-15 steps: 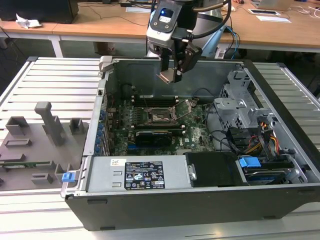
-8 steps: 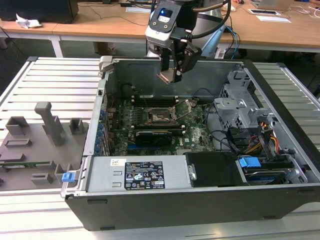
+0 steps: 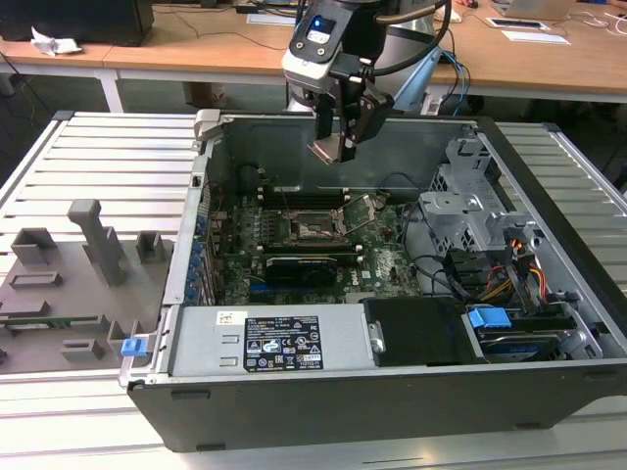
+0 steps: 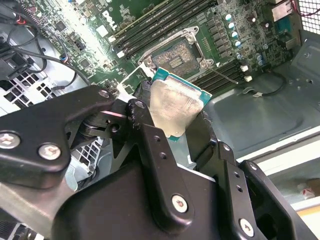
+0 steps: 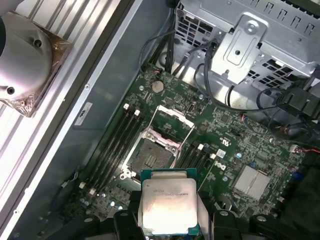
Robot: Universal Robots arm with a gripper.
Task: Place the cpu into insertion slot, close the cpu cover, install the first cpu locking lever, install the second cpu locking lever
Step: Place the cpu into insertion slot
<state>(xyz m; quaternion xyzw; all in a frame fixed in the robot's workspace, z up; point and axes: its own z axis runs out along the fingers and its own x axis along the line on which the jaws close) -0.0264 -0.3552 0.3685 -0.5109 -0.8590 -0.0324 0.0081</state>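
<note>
My gripper (image 3: pixel 338 137) hangs above the open computer case and is shut on the cpu (image 3: pixel 326 149), a flat square chip with a silvery top. Both wrist views show the cpu (image 4: pixel 175 102) (image 5: pixel 167 204) clamped by its edges between the black fingers (image 4: pixel 145 125) (image 5: pixel 206 212). It is held tilted, well above the board. The insertion slot (image 3: pixel 312 227) (image 4: pixel 175 54) (image 5: pixel 150 154) lies bare below, its dark pin field exposed. The cpu cover (image 5: pixel 174 119) stands swung open at the slot's far edge. A thin wire lever (image 5: pixel 186 142) (image 4: pixel 225 76) sticks up beside the slot.
Long black memory slots (image 5: pixel 112 145) flank the socket. A black card (image 3: pixel 304 264) sits in front of it, with a power supply (image 3: pixel 279 343) nearer still. A metal drive cage (image 3: pixel 470 196) and cables are on the exterior view's right. A grey fixture tray (image 3: pixel 69 274) lies outside the case.
</note>
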